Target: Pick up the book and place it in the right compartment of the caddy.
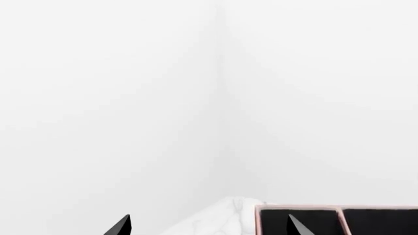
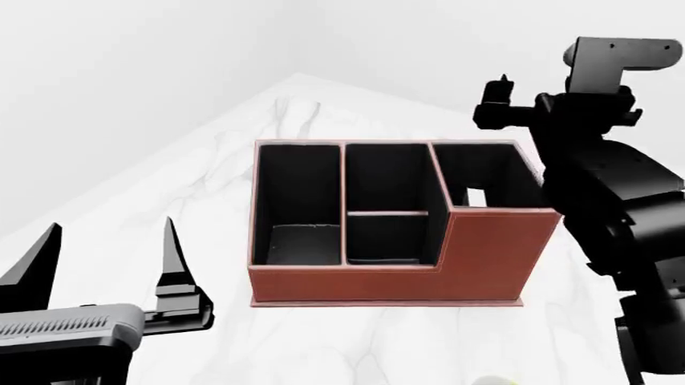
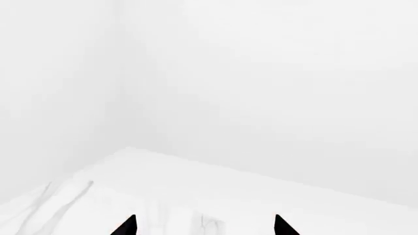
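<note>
Book placement, late stage: the small black book is not plainly visible in any view. A pale patch [image 2: 476, 196] low on the inner wall of the right compartment [image 2: 487, 176] may be its white page edges, but this cannot be confirmed; it could equally be a cut-out in the wall.

The reddish-brown, leather-look rectangular caddy [image 2: 386, 285] with black lining stands on the white marble-patterned table [image 2: 354, 345]. Its tallest, squarish section lies at the robot's right; the divided middle cells [image 2: 387, 210] and the long narrow section [image 2: 297, 200] appear to hold nothing.

The left hand [image 2: 107, 253] hovers near the caddy's left end, fingers spread and released, grasping nothing; the left wrist view shows both fingertips [image 1: 121, 226] apart, with a caddy corner just beyond. The right arm [image 2: 610, 184] is raised beside and behind the tall section. In the right wrist view the right hand [image 3: 205, 226] shows two separated fingertips with only bare table and wall between them, so it too is released and holds nothing.

Judgement: neither hand carries the book and the book is absent from the visible table, so the placing is probably done or nearly so. What is left is to confirm the book sits in the right compartment and to draw the arms clear.

At the bottom edge of the head view, a yellowish sliver [image 2: 495, 380] is too cropped to identify.
</note>
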Controlling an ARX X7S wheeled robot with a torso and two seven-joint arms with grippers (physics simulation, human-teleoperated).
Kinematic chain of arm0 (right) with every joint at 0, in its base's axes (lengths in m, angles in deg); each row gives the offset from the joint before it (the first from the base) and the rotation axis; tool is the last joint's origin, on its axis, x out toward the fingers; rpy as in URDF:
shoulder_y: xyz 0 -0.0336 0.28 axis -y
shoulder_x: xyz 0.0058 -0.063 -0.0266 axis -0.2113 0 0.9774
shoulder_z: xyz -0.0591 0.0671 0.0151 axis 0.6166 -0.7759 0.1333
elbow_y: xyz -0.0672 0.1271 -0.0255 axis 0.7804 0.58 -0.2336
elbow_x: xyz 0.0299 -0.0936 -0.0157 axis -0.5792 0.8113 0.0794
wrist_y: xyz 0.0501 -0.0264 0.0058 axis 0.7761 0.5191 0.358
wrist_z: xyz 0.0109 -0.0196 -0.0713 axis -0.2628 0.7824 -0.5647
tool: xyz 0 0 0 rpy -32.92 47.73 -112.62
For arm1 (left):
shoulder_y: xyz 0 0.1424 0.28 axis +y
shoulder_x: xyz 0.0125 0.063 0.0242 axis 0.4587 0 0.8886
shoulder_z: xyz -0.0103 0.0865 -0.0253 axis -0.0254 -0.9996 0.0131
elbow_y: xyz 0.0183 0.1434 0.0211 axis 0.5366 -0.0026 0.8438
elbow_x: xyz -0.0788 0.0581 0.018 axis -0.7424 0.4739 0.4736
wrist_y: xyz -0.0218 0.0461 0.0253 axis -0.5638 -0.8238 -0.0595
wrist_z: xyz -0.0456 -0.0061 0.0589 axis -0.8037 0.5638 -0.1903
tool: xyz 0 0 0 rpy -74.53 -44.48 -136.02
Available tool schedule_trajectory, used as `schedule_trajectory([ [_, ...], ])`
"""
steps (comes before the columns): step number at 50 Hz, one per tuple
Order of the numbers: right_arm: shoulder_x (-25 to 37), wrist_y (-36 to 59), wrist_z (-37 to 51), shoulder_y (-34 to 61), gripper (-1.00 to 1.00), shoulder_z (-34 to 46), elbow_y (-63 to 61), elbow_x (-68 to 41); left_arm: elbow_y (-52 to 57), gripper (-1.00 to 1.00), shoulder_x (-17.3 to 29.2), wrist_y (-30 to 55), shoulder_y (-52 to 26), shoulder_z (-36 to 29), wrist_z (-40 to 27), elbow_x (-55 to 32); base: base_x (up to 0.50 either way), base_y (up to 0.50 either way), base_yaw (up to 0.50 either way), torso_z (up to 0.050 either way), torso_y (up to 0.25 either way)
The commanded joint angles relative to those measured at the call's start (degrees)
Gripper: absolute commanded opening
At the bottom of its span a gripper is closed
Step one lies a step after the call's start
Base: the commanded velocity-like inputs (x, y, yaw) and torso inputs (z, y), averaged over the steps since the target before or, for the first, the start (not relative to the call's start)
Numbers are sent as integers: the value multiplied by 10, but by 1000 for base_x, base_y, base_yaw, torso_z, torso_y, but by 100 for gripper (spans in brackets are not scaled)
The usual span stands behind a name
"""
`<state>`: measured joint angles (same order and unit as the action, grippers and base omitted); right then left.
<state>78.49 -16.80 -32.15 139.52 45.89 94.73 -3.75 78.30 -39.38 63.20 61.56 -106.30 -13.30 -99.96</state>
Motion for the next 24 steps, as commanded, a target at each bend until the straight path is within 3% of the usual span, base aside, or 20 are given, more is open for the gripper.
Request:
schedule_trajectory([
  [1,33,-3,21,4,100,-14,-108,-4,1,100,1,0,0,0,0,0,0,0,0,0,0],
  [24,139,44,114,-92,100,-127,-396,-128,6,100,4,-4,2,1,-4,4,0,0,0,0,0],
])
